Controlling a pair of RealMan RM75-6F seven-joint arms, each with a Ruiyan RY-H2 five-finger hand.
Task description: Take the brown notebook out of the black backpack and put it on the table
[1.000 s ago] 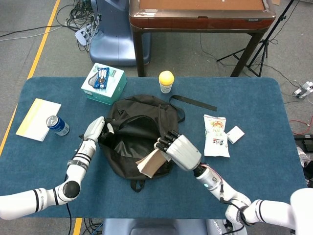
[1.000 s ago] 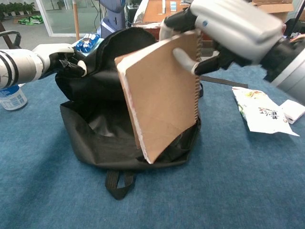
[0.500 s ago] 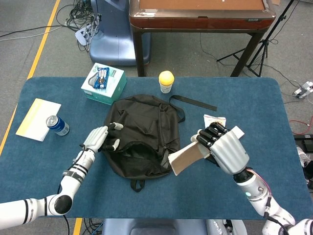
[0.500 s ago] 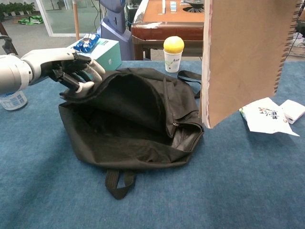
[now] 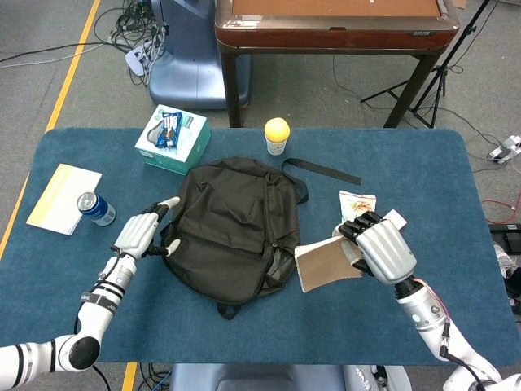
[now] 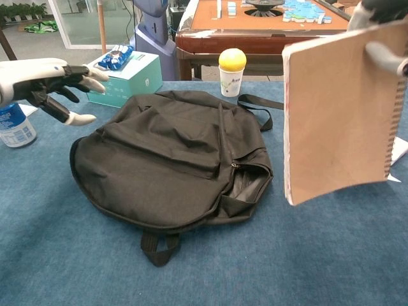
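Observation:
The black backpack (image 5: 230,223) lies flat in the middle of the blue table (image 5: 244,326), its flap collapsed; in the chest view the backpack (image 6: 172,162) shows a slightly gaping zip at its right side. My right hand (image 5: 381,251) grips the brown spiral notebook (image 5: 324,263) just right of the bag, held above the table. In the chest view the notebook (image 6: 341,121) hangs upright at the right, with a fingertip (image 6: 386,56) over its top edge. My left hand (image 5: 140,234) hovers with fingers spread beside the bag's left edge, holding nothing; the chest view shows this left hand (image 6: 44,83) at far left.
A blue can (image 5: 97,208) and a yellow-white booklet (image 5: 63,198) lie at the left. A teal tissue box (image 5: 172,139) with a snack on top and a cup with a yellow ball (image 5: 277,135) stand behind the bag. A snack packet (image 5: 356,202) and white card (image 5: 396,217) lie by my right hand.
My left hand let go of the backpack's flap and drew back left; the bag collapsed flat. My right hand moved the notebook right to beside the bag.

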